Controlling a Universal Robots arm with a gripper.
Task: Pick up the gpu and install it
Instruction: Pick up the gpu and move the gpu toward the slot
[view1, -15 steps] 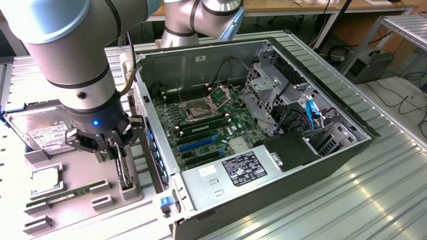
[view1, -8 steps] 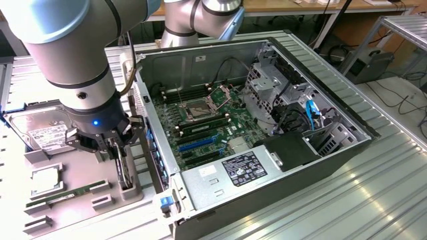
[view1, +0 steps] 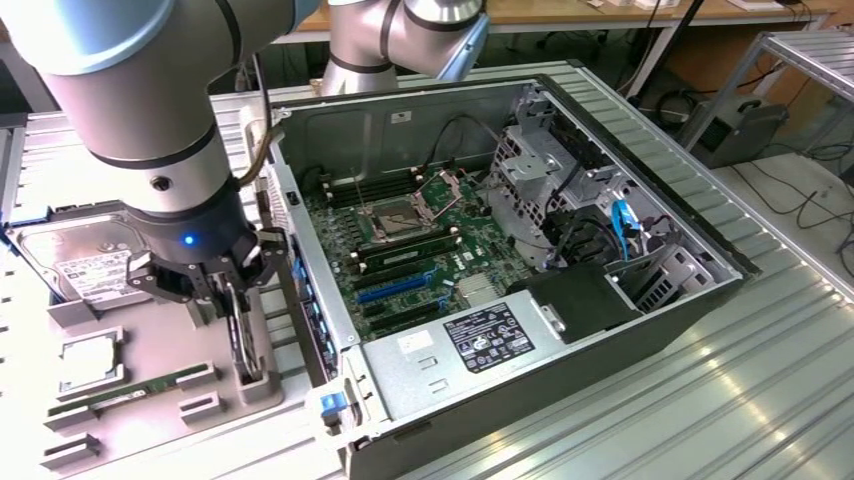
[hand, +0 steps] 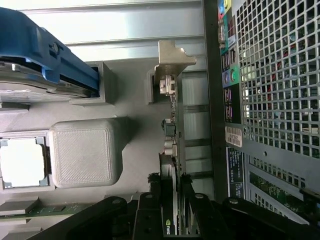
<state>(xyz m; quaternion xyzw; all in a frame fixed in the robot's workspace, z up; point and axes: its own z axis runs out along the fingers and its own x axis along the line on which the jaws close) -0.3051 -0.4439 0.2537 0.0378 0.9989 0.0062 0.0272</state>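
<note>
Your hand (view1: 232, 300) is closed on the gpu (hand: 172, 127).
The card stands upright in its grey holder (view1: 256, 386), beside the computer case (view1: 561, 385).

The gpu (view1: 242, 335) stands upright on its long edge in a grey slotted holder (view1: 254, 385) on the desk, just beside the open computer case's (view1: 534, 400) rear panel and outside it. Seen edge-on from the wrist, it is a thin card with small components along its rim and a small logo near the gripped end. Its silver end bracket (hand: 172, 62) has a bent tab and sits at the far end. The end effector (hand: 170, 192) clamps both faces of the card.
</note>
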